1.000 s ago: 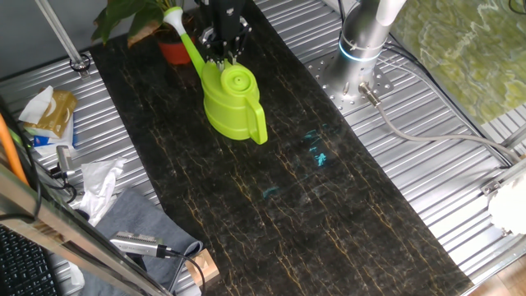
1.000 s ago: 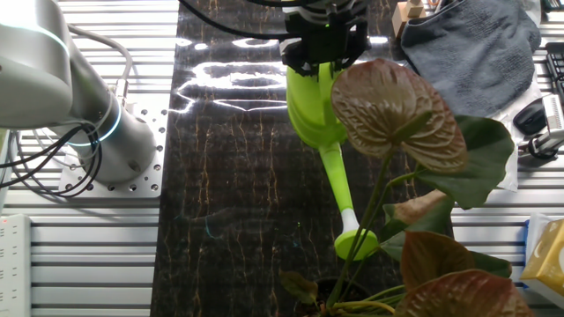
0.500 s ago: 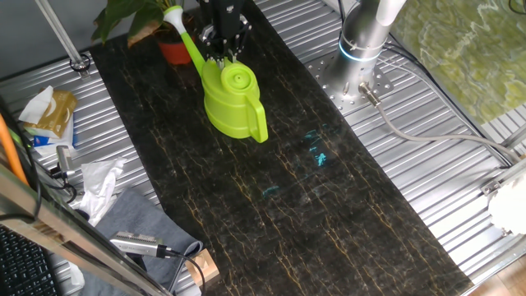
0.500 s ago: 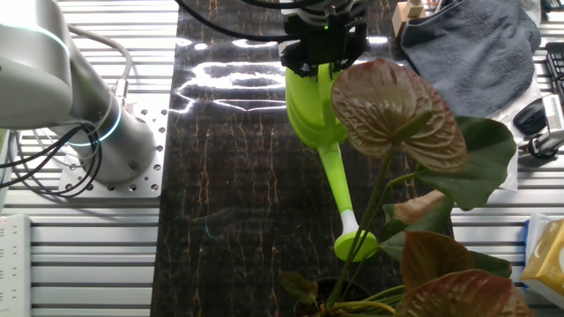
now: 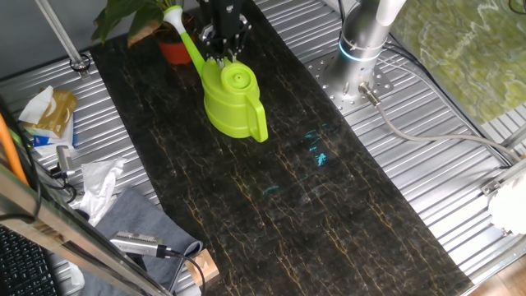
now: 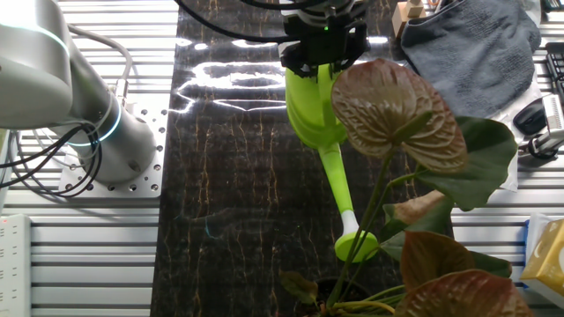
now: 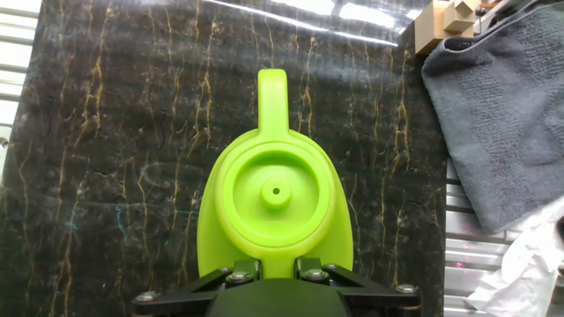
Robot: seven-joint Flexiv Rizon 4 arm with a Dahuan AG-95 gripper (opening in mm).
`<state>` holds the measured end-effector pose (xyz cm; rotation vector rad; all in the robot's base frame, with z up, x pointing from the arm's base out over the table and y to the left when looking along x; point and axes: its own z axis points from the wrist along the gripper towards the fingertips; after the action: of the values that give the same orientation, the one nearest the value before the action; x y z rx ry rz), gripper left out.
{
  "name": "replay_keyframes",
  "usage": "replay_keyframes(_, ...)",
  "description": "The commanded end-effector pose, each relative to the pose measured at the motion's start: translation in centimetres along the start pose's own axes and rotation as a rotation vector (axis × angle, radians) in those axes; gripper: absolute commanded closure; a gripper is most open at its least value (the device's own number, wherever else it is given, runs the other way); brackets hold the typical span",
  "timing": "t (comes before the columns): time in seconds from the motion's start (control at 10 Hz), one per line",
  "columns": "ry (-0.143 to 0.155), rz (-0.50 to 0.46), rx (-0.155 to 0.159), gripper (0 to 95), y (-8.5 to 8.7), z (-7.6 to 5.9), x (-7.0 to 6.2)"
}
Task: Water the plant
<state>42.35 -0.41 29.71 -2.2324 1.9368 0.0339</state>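
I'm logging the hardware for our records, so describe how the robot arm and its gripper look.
The arm is thick, rounded and silver-grey, with a glowing light-blue ring at a joint. Its base is a square metal plate with bolt holes, and grey and black cables run beside it. The gripper is black, with small silver screws showing in the hand view.

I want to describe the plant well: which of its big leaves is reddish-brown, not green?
The heart-shaped leaf highest on the plant; the leaf behind it is dark green.
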Motion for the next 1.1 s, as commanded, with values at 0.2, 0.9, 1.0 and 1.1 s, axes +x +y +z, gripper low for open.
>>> replay_keyframes(0.2, -0.002, -0.004, 0.0, 95.0, -0.1, -0.08, -0.04)
replay_keyframes(0.9, -0.016, 0.001, 0.005, 95.0, -0.43, 0.08, -0.08)
replay_keyframes(1.0, -0.019, 0.003, 0.005, 95.0, -0.44, 0.08, -0.09)
replay_keyframes(1.1, -0.021, 0.004, 0.006, 95.0, -0.44, 0.08, -0.09)
